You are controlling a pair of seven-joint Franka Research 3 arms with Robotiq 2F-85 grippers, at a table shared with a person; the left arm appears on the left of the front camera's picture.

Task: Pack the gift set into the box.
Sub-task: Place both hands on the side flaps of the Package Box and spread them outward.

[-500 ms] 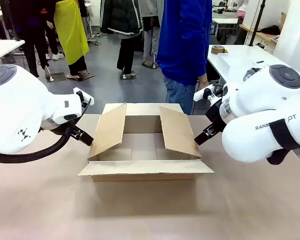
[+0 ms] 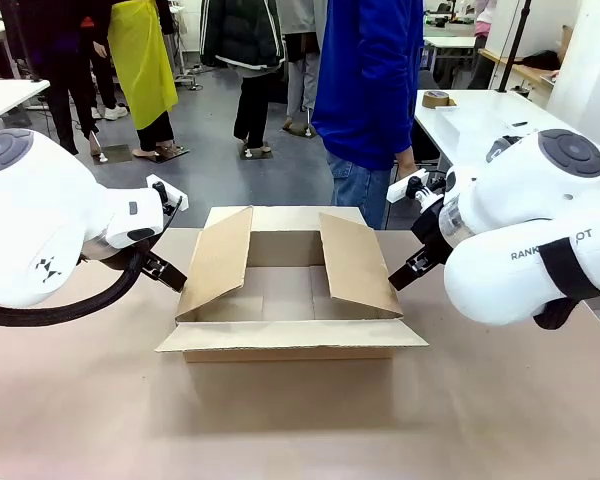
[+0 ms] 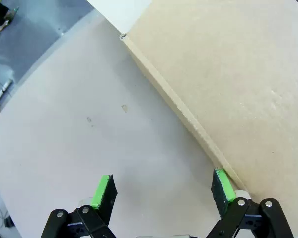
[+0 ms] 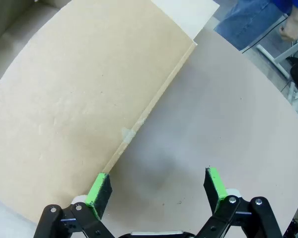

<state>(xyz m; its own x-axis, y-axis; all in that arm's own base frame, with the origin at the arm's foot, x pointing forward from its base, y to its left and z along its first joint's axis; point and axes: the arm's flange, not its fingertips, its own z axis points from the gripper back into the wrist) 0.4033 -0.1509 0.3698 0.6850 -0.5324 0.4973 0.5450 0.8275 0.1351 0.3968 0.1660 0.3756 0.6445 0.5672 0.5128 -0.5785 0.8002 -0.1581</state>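
Front view: the box [image 2: 290, 300] sits in the middle of the table [image 2: 300, 420], open at the top. Its two side flaps slant upward, the near flap lies folded out towards the camera, and the far flap stands at the back. The left gripper [image 2: 166, 270] is at the outer face of the left flap and the right gripper [image 2: 407, 271] at the outer face of the right flap. How far the fingers are spread cannot be read from here. A person in a blue jacket [image 2: 368, 70] stands at the far side.

Left wrist view: the left gripper [image 3: 161, 189] has its fingers spread wide with nothing between them. One green pad [image 3: 222, 184] is just beside the lower edge of the box flap [image 3: 228, 74], the other over the bare table [image 3: 89, 139].

Right wrist view: the right gripper [image 4: 155, 186] is likewise spread wide and empty. One pad [image 4: 97, 188] is against the edge of the box flap [image 4: 79, 99], the other above the table [image 4: 213, 114].
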